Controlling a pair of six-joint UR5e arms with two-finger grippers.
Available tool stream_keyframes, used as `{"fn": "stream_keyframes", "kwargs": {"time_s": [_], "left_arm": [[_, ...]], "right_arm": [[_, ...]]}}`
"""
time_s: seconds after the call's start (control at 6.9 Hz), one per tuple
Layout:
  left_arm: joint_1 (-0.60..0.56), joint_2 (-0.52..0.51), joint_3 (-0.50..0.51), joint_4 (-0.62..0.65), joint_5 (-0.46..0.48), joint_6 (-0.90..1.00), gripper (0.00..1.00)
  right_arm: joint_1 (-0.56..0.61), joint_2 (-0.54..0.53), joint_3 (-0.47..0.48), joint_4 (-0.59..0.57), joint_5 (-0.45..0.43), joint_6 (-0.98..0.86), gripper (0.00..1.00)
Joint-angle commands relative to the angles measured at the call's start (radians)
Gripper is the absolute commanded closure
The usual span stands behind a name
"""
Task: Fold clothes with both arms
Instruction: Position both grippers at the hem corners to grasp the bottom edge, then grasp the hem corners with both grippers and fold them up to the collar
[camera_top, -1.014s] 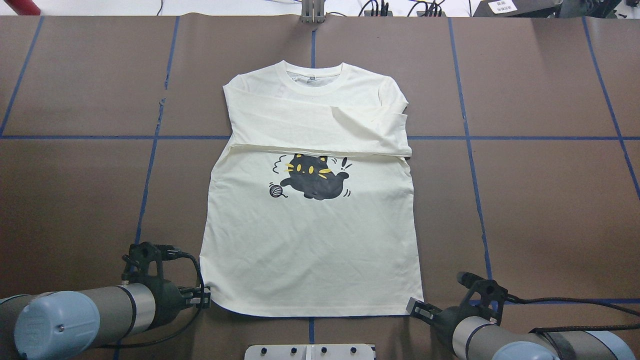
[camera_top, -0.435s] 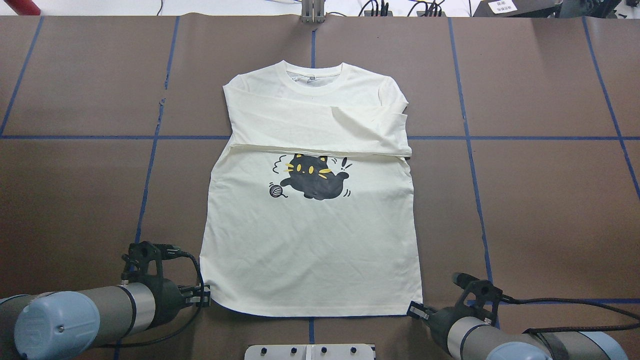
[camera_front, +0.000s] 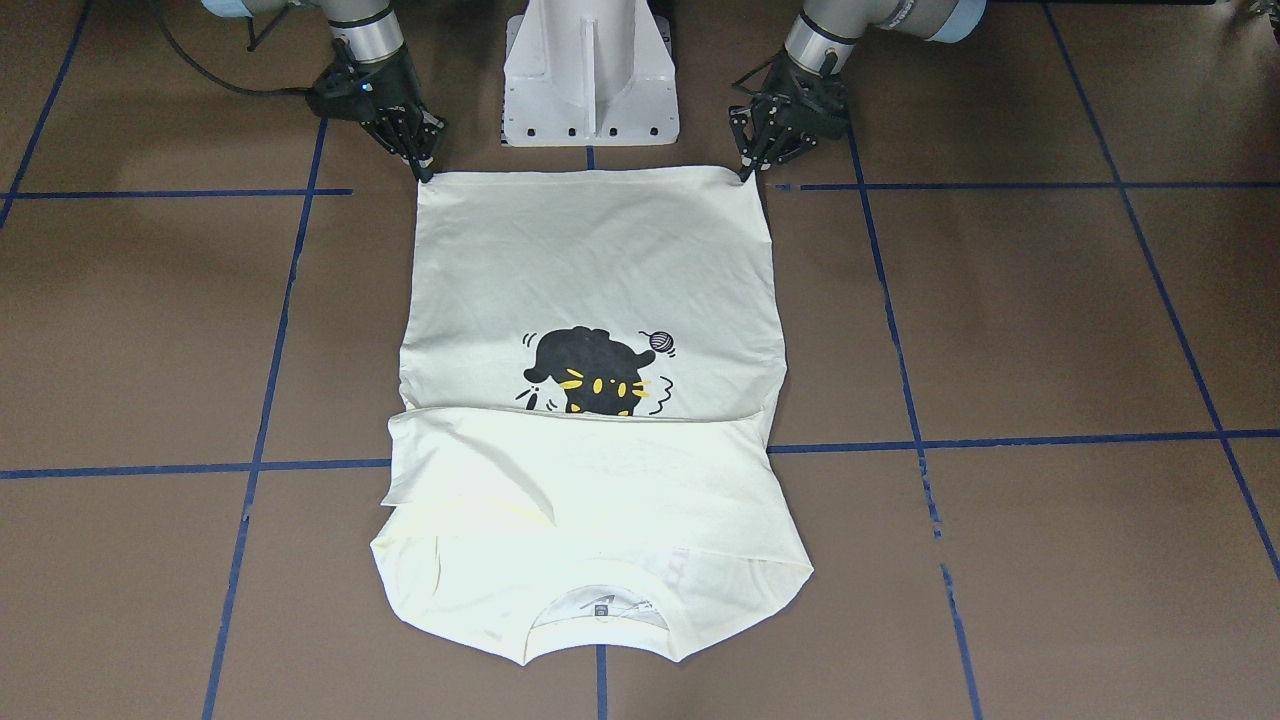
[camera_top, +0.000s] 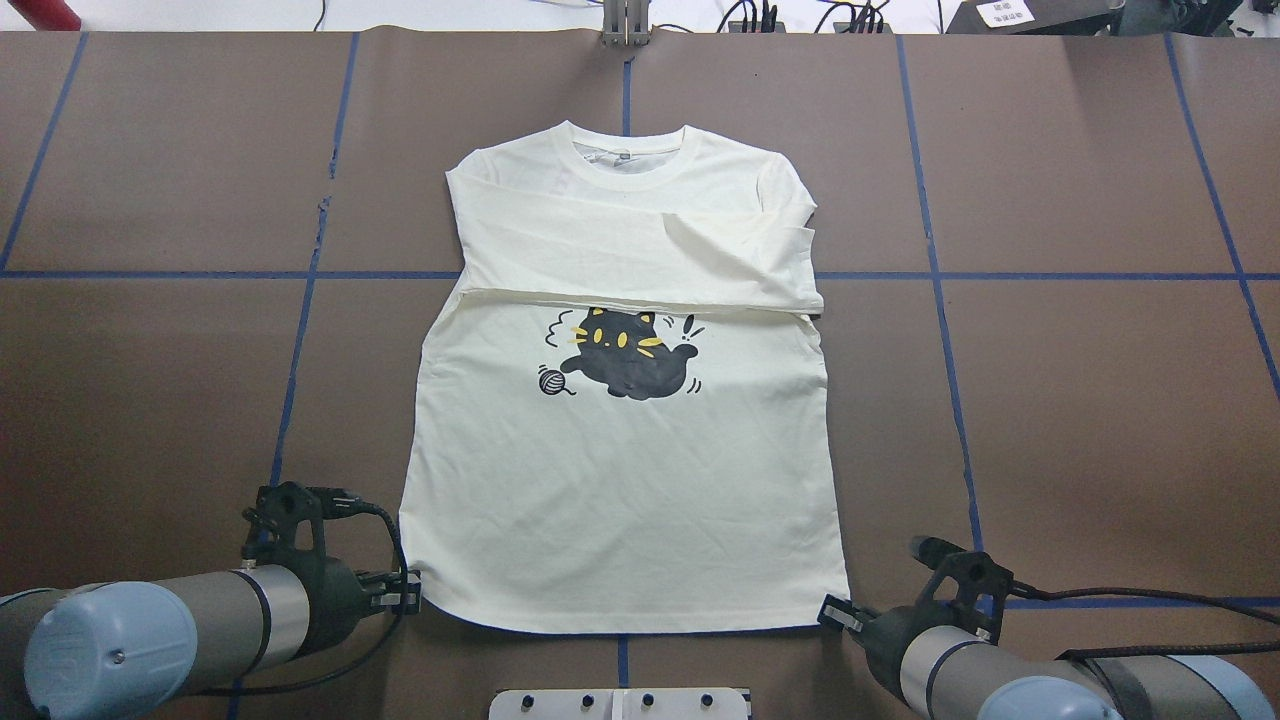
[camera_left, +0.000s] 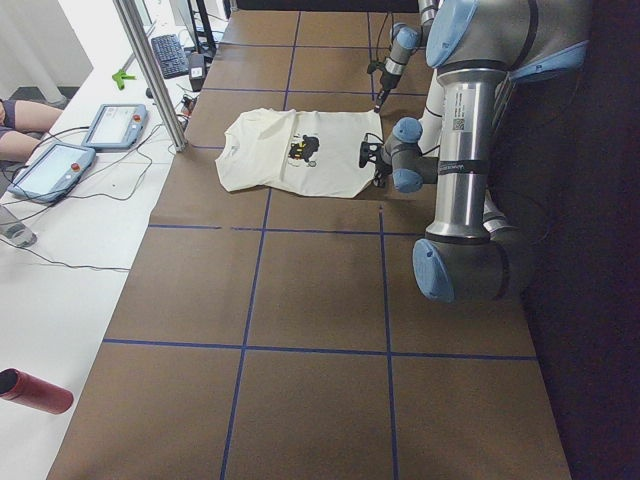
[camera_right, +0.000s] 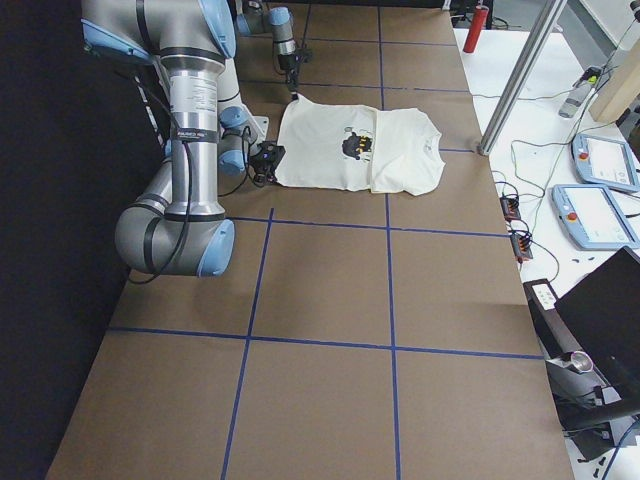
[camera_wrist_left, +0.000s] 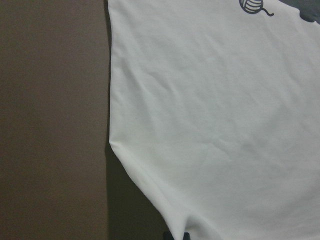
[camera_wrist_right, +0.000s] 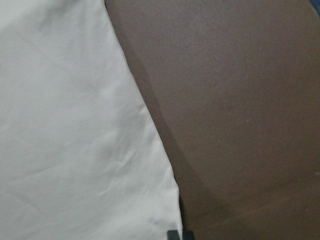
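A cream T-shirt (camera_top: 620, 500) with a black cat print lies flat on the brown table, collar away from me, sleeves folded across the chest. It also shows in the front view (camera_front: 590, 270). My left gripper (camera_top: 412, 598) is low at the shirt's near left hem corner, jaws closed on it; in the front view it (camera_front: 745, 175) is at the right. My right gripper (camera_top: 828, 612) is at the near right hem corner, closed on it (camera_front: 428, 172). Both wrist views show the hem cloth (camera_wrist_left: 215, 125) (camera_wrist_right: 65, 125) running down to the fingertips.
The white base pedestal (camera_front: 590, 70) stands between the arms, just behind the hem. Blue tape lines (camera_top: 300, 330) cross the table. A metal post (camera_top: 625, 25) stands at the far edge. Teach pendants (camera_left: 50, 170) and a red bottle (camera_left: 35, 390) lie on the side bench.
My right gripper has shifted slightly at the right hem corner, and that corner now sits a little further out. The left arm and the rest of the shirt have not moved.
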Motion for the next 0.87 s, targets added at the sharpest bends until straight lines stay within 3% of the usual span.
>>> {"fn": "stream_keyframes", "kwargs": {"time_s": [0.0,0.29,0.43,0.72], "left_arm": [[-0.004,-0.019,-0.212,0.3,-0.083,0.006,1.0],[-0.008,-0.055,-0.455,0.588,-0.17,0.008,1.0],[-0.013,-0.081,-0.508,0.662,-0.208,0.008,1.0],[-0.062,-0.126,-0.497,0.692,-0.228,0.049,1.0]], "right_arm": [[0.007,-0.002,0.256,-0.261,0.053,-0.004,1.0],[0.022,0.009,0.507,-0.476,0.134,-0.004,1.0],[0.074,0.05,0.546,-0.544,0.21,-0.004,1.0],[0.185,0.146,0.537,-0.619,0.272,-0.109,1.0]]}}
